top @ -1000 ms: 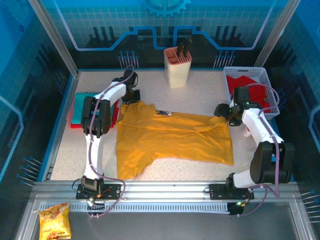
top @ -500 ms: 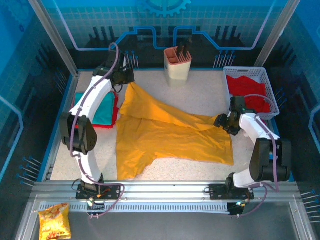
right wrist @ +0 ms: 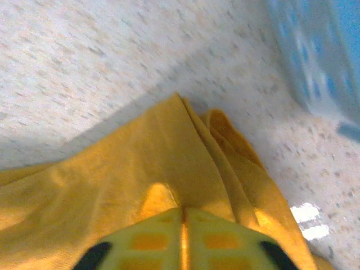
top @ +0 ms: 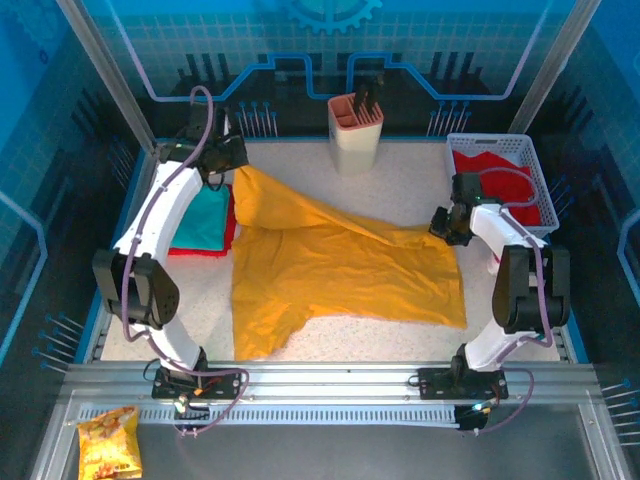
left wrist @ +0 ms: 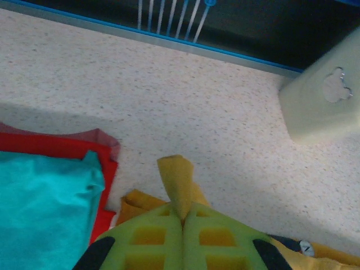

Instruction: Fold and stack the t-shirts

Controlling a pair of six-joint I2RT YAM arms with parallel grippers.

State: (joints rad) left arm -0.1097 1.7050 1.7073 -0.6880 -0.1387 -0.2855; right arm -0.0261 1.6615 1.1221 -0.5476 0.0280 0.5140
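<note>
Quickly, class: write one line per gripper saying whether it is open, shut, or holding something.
Left gripper: shut on the yellow t-shirt.
Right gripper: shut on the yellow t-shirt.

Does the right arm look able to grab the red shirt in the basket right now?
Probably not yet: its tool is shut on the yellow shirt. The red shirt lies close by, uncovered, in the basket.
</note>
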